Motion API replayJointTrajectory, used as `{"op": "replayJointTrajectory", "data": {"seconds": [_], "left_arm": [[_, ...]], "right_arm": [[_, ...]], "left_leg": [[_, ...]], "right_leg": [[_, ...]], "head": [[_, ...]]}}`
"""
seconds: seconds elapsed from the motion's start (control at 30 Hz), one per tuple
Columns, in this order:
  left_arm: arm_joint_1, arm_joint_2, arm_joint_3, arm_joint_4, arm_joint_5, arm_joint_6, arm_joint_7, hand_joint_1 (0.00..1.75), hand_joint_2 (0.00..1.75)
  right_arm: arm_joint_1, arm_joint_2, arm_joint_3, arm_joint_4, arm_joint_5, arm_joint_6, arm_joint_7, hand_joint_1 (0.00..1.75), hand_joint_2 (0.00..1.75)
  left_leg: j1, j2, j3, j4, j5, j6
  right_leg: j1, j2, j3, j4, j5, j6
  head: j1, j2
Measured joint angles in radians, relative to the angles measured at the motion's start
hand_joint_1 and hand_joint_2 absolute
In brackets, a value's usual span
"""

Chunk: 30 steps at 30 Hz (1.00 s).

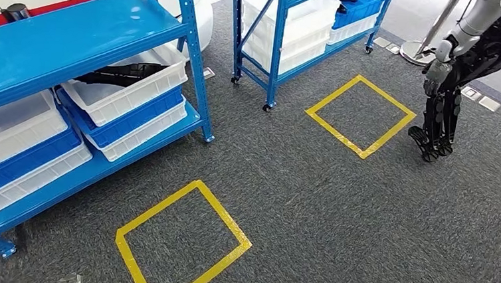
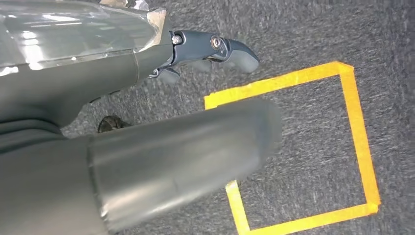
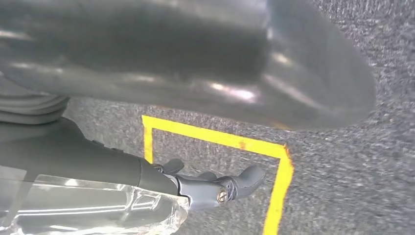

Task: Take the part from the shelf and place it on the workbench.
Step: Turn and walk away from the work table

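Observation:
A black part [image 1: 123,72] lies in a white bin [image 1: 128,96] on the lower level of the near blue shelf [image 1: 75,43], at the left in the head view. My left hand [image 2: 88,83] hangs over the grey carpet beside a yellow taped square [image 2: 359,132]; its fingers [image 2: 230,51] are stretched out and hold nothing. My right hand [image 3: 73,156] also hangs over the carpet above a yellow taped corner [image 3: 281,161], with its fingers [image 3: 235,183] extended and nothing in them.
White and blue bins [image 1: 27,159] are stacked on the near shelf's lower level. A second blue shelf [image 1: 302,25] with bins stands further back. Two yellow squares [image 1: 184,240] [image 1: 361,114] mark the carpet. Another robot's arm [image 1: 449,75] hangs at the far right.

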Motion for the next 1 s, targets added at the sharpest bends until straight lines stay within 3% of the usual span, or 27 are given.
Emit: {"op": "replayJointTrajectory", "data": {"seconds": [0.07,0.1,0.13,0.2,0.27,0.3,0.33,0.4,0.47,0.57,0.63,0.7,0.77,0.8,0.83,0.87,0.93,1.0], "left_arm": [[0.000,0.001,0.000,0.000,0.000,0.001,-0.001,0.00,0.00],[0.000,0.001,0.000,0.000,0.000,0.002,0.000,0.00,0.00],[-0.001,0.000,0.000,0.000,0.000,0.003,0.000,0.00,0.00],[-0.005,0.000,0.000,0.000,0.001,0.007,0.000,0.00,0.00],[-0.003,-0.001,0.000,0.000,0.005,0.011,0.000,0.00,0.00],[0.000,-0.001,0.001,0.000,0.006,0.012,0.000,0.00,0.00],[0.001,-0.001,0.001,0.000,0.008,0.012,0.000,0.00,0.00],[0.002,-0.001,0.001,0.000,0.009,0.013,0.000,0.00,0.00],[0.002,-0.001,0.001,0.000,0.009,0.014,-0.002,0.00,0.00],[0.007,0.001,0.002,0.000,0.009,0.015,-0.002,0.00,0.00],[0.008,0.001,0.002,0.000,0.008,0.017,-0.001,0.00,0.00],[0.006,0.001,0.002,0.000,0.008,0.018,-0.001,0.00,0.00],[0.006,0.001,0.002,0.000,0.008,0.018,-0.001,0.00,0.00],[0.007,0.001,0.002,0.000,0.008,0.018,-0.001,0.00,0.00],[0.009,0.001,0.002,0.000,0.008,0.019,-0.001,0.00,0.00],[0.009,0.001,0.002,0.000,0.008,0.019,-0.001,0.00,0.00],[0.007,0.002,0.002,0.000,0.008,0.018,-0.001,0.00,0.00],[0.004,0.003,0.002,0.000,0.008,0.016,-0.003,0.00,0.00]], "right_arm": [[-0.002,0.000,0.000,0.000,0.000,-0.001,0.000,0.00,0.00],[-0.003,0.001,0.000,0.000,0.000,-0.002,0.000,0.00,0.00],[-0.003,0.001,-0.001,-0.001,0.000,-0.003,0.000,0.00,0.00],[0.000,0.001,-0.003,0.000,0.001,-0.004,0.000,0.00,0.00],[0.003,-0.001,-0.005,0.000,0.003,-0.004,0.001,0.00,0.00],[0.004,-0.002,-0.006,0.000,0.004,-0.005,0.001,0.00,0.00],[0.004,-0.002,-0.006,0.000,0.004,-0.005,0.002,0.00,0.00],[0.002,-0.004,-0.007,0.000,0.004,-0.003,0.000,0.00,0.00],[0.000,-0.005,-0.007,0.000,0.003,0.001,-0.007,0.00,0.00],[-0.005,-0.006,-0.009,0.000,0.002,0.003,-0.014,0.00,0.00],[-0.008,-0.008,-0.009,-0.001,0.002,0.005,-0.014,0.00,0.00],[-0.007,-0.010,-0.011,-0.002,0.003,0.006,-0.014,0.00,0.00],[-0.004,-0.011,-0.014,-0.002,0.003,0.007,-0.014,0.00,0.00],[-0.003,-0.011,-0.015,-0.002,0.003,0.007,-0.014,0.00,0.00],[-0.004,-0.012,-0.016,-0.002,0.003,0.007,-0.014,0.00,0.00],[-0.004,-0.012,-0.017,-0.002,0.003,0.008,-0.014,0.00,0.00],[-0.005,-0.011,-0.018,-0.002,0.003,0.009,-0.014,0.00,0.00],[-0.005,-0.011,-0.021,-0.002,0.002,0.009,-0.015,0.00,0.00]], "left_leg": [[0.001,-0.020,0.004,-0.012,0.007,0.006],[0.005,-0.030,0.009,-0.020,0.013,0.010],[0.009,-0.039,0.013,-0.027,0.019,0.015],[0.014,-0.059,0.013,-0.032,0.025,0.019],[0.016,-0.083,0.012,-0.032,0.025,0.020],[0.017,-0.095,0.013,-0.031,0.025,0.018],[0.019,-0.107,0.014,-0.029,0.025,0.016],[0.021,-0.129,0.013,-0.021,0.020,0.007],[0.020,-0.145,0.007,-0.010,0.014,-0.007],[0.024,-0.157,0.000,-0.008,0.014,-0.022],[0.026,-0.126,-0.018,0.030,-0.012,-0.031],[0.027,-0.078,-0.074,0.146,-0.076,-0.039],[0.028,-0.060,-0.138,0.265,-0.121,-0.044],[0.028,-0.058,-0.148,0.281,-0.116,-0.044],[0.028,-0.055,-0.136,0.255,-0.092,-0.042],[0.027,-0.048,-0.105,0.195,-0.057,-0.037],[0.019,-0.008,-0.033,0.059,-0.004,-0.024],[0.010,0.011,-0.005,0.001,0.006,-0.015]], "right_leg": [[-0.001,-0.006,0.004,0.001,-0.004,0.008],[-0.002,0.009,-0.002,0.017,-0.014,0.011],[-0.003,0.031,-0.017,0.052,-0.032,0.012],[-0.008,0.077,-0.080,0.180,-0.086,0.009],[-0.013,0.089,-0.134,0.283,-0.117,0.018],[-0.017,0.091,-0.137,0.283,-0.108,0.028],[-0.021,0.093,-0.121,0.241,-0.084,0.040],[-0.031,0.114,-0.058,0.098,-0.022,0.062],[-0.035,0.130,-0.021,0.015,0.009,0.057],[-0.031,0.115,-0.016,0.006,0.015,0.030],[-0.033,0.101,-0.014,0.003,0.018,0.016],[-0.030,0.084,-0.014,0.002,0.016,0.005],[-0.027,0.063,-0.015,0.002,0.014,0.001],[-0.025,0.053,-0.014,0.002,0.013,0.000],[-0.025,0.045,-0.013,0.002,0.012,-0.001],[-0.024,0.037,-0.011,0.002,0.011,-0.001],[-0.019,0.023,-0.005,0.002,0.006,0.004],[-0.015,0.009,0.000,0.001,0.001,0.011]], "head": [[0.000,0.000],[0.001,0.000],[0.004,0.000],[0.010,0.000],[0.013,0.000],[0.013,0.000],[0.013,0.000],[0.015,0.000],[0.017,0.000],[0.013,0.000],[0.007,0.000],[-0.002,0.000],[-0.005,0.000],[-0.005,0.000],[-0.005,0.000],[-0.005,0.000],[-0.006,0.000],[-0.006,0.000]]}}
